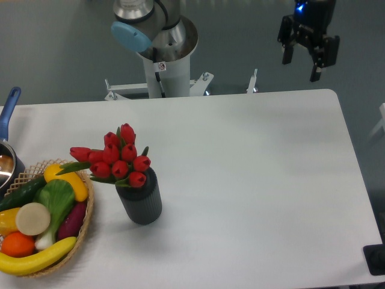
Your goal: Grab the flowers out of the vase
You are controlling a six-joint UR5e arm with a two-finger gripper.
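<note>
The claw [307,55] hangs high beyond the counter's [252,180] far right corner, fingers spread apart and holding nothing; the flowers [118,159] stand in the vase [141,201] well away, toward the near left, just beside the basket [84,226]; the bunch rises roughly upright, leaning slightly left, so the reach likely runs diagonally across the counter, then down over the buds.

The flowers [118,159] are seen standing in the vase [141,201], which is set upright on the worktop [252,180] toward its near left. Just left of the vase, a basket [84,232] of fruit and vegetables is placed. The tool [304,60] is held high at the far right, well apart from the vase, its fingers spread and nothing gripped.
</note>
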